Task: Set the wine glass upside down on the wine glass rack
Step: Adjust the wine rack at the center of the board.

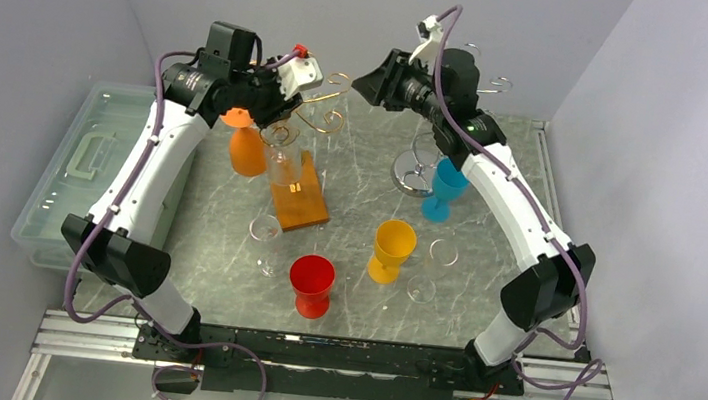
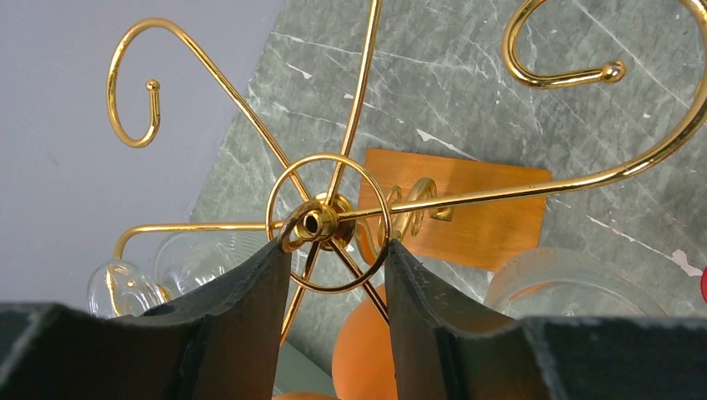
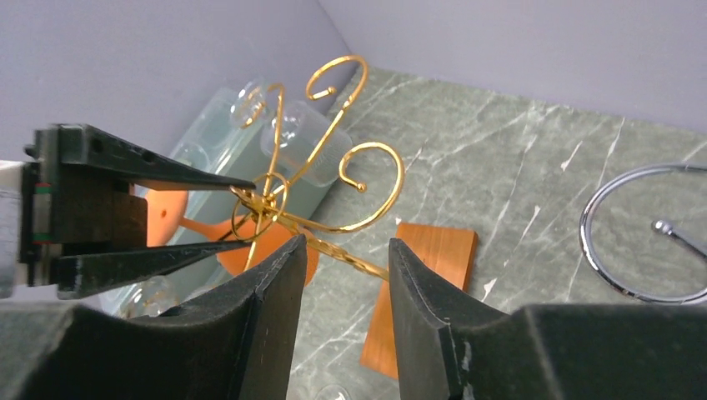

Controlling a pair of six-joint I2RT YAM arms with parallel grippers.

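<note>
Left tool [image 2: 338,243]: raised over the top of the gold wine glass rack [image 1: 300,206]. Its fingers are apart, one tip at each side of the rack's top ring [image 2: 328,156]. Whether the tips press on the ring cannot be told.
Right tool [image 3: 346,242]: in the air to the right of the gold rack and pointing toward it, fingers apart with nothing between them.
Orange wine glass [image 1: 247,153]: upside down on the left side of the gold rack, foot up and bowl down, directly under the left tool. The hook that carries it is hidden.
Clear glass [image 1: 283,167]: hangs bowl-down on the same rack, just beside the orange one.
Gold rack base: a wooden block standing on the table [image 1: 366,151].
Silver rack [image 1: 414,172]: right of centre, with a blue glass [image 1: 448,184] just beside it.
Front of table: a yellow glass [image 1: 393,248] and a red glass [image 1: 311,281], both upright.
Plastic bin [image 1: 71,178]: off the table's left edge.
</note>
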